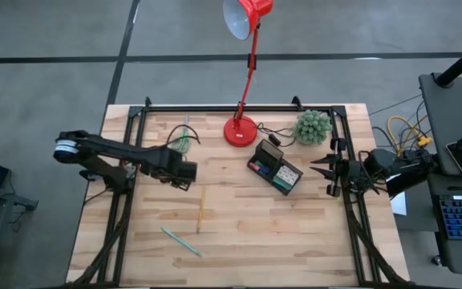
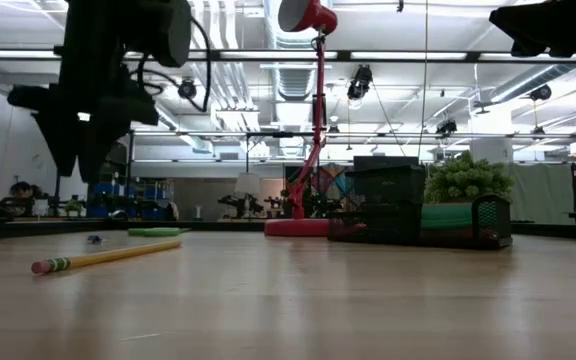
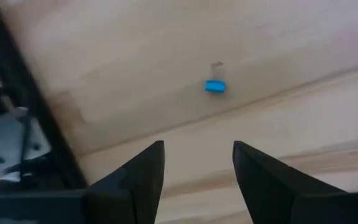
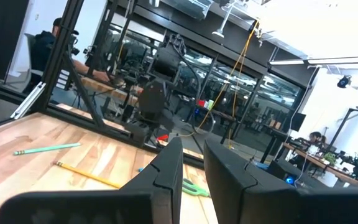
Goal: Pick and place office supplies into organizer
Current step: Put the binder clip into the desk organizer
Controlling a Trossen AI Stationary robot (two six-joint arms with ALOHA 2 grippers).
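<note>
**Left claw hangs over the worktop, supplies still scattered**

The left claw (image 3: 197, 168) is above the left half of the wooden worktop (image 1: 239, 241), not touching it. Its two fingers stand apart with a clear gap, and nothing is between them. In the left wrist view a small blue piece (image 3: 214, 86) lies on the wood ahead of the fingers, apart from them.

The right claw (image 4: 191, 165) waits at the right edge of the worktop and points towards the middle. Its fingers are close together, with only a narrow slit between them, and they hold nothing.

The black organizer (image 1: 277, 167) stands on the worktop right of the centre, turned at an angle. It is just beside the round base of the red desk lamp (image 1: 241, 128) and near the green ball-shaped plant (image 1: 314, 126). Some small coloured things are inside its compartments, but I cannot tell which ones.

The yellow pencil (image 1: 200, 210) lies on the worktop near the middle, well apart from the organizer. The teal pen (image 1: 180, 241) lies nearer to the front edge, at a slant. The green-handled scissors (image 1: 184, 140) lie toward the back of the worktop, just beside the left arm. In the low view the pencil (image 2: 105, 257) lies flat in the foreground, with its eraser end nearest to the camera.
</note>
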